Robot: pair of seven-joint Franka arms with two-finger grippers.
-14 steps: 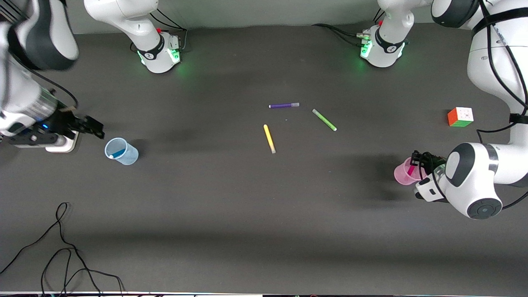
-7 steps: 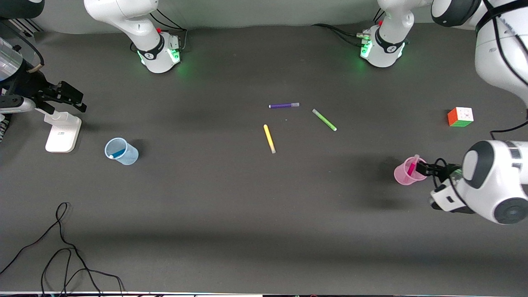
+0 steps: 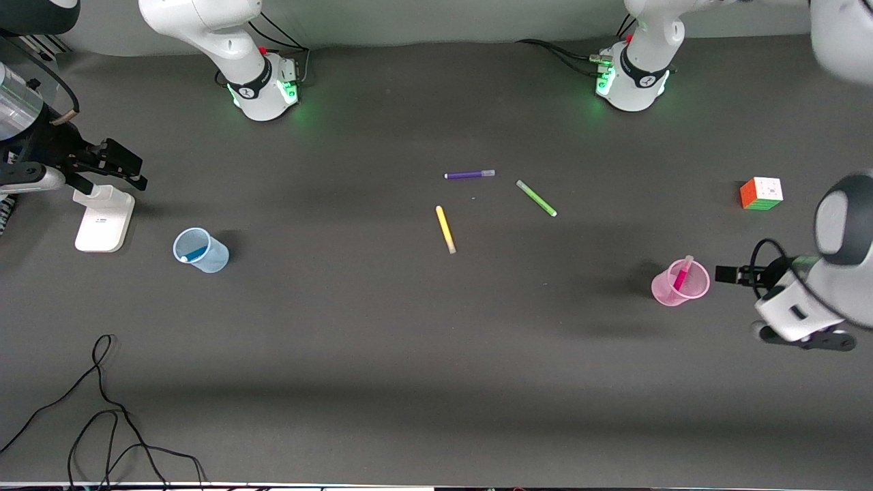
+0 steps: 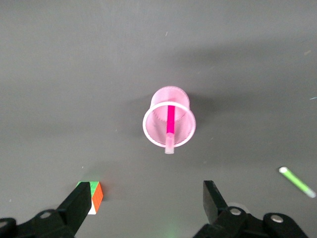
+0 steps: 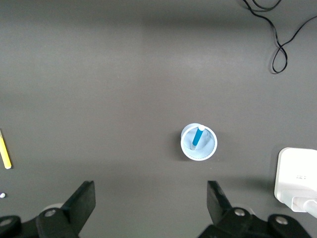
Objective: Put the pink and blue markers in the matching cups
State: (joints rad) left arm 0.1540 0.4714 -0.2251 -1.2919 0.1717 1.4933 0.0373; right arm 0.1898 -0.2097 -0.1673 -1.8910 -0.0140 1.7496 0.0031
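Dark grey matting covers your whole table (image 3: 409, 354), with both arm bases along the top edge of the front view. Start at your left gripper (image 3: 727, 274), at mid-right of that view: its fingers are spread wide and hold nothing, and it hangs high above the table, clear of the pink cup (image 3: 679, 284). The pink marker (image 3: 681, 274) leans inside that cup, pale cap poking above the rim. Your right gripper (image 3: 123, 166) sits at the upper left edge, also spread and empty, above the white stand (image 3: 104, 219). Lower down, the blue cup (image 3: 200, 250) holds the blue marker (image 3: 192, 255).

Both pens look placed, so the job seems done. Your risks are in the way out: a left finger swinging low could clip the light pink cup and tip it, spilling the marker. The right arm could knock the stand.

Further out, the purple marker (image 3: 469, 174), green marker (image 3: 536, 198) and yellow marker (image 3: 445, 229) lie mid-frame, the cube (image 3: 761, 193) at right, loose cable (image 3: 102, 423) at lower left; leave them
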